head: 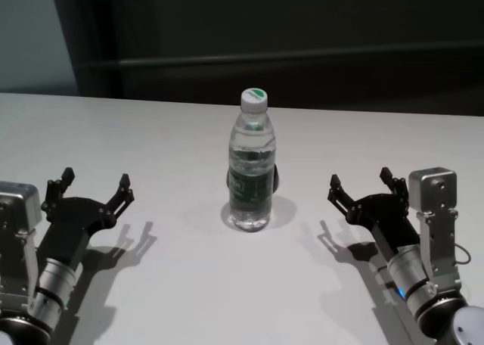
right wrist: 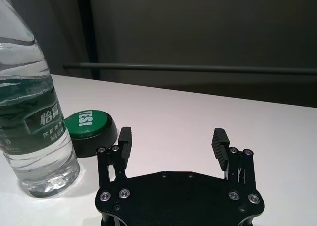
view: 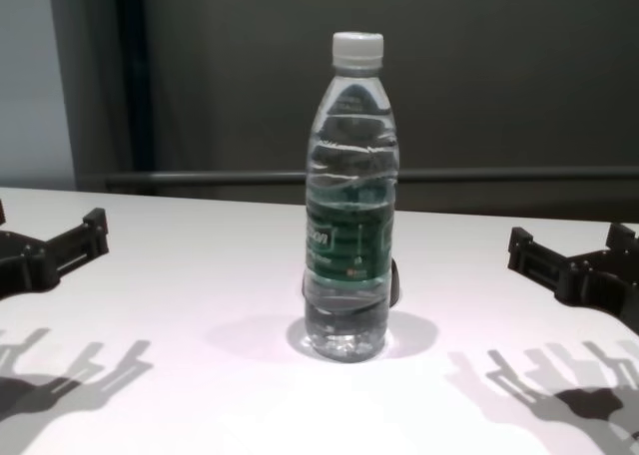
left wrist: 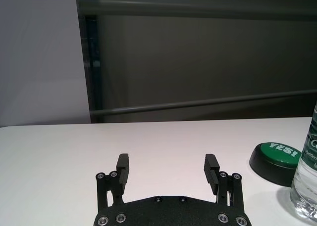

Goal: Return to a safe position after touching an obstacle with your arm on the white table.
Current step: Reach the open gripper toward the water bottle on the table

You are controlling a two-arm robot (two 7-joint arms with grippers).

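Note:
The obstacle, a clear water bottle [head: 251,163] with a white cap and green label, stands upright in the middle of the white table [head: 151,133]. It also shows in the chest view [view: 348,196], the right wrist view [right wrist: 29,112] and at the edge of the left wrist view [left wrist: 307,176]. My left gripper [head: 94,186] is open and empty, low over the table well to the left of the bottle. My right gripper [head: 361,184] is open and empty, well to the right of it. Neither touches the bottle.
A low black disc with a green top [right wrist: 91,129] sits just behind the bottle; it also shows in the left wrist view [left wrist: 276,159]. A dark wall with a rail [head: 302,57] runs behind the table's far edge.

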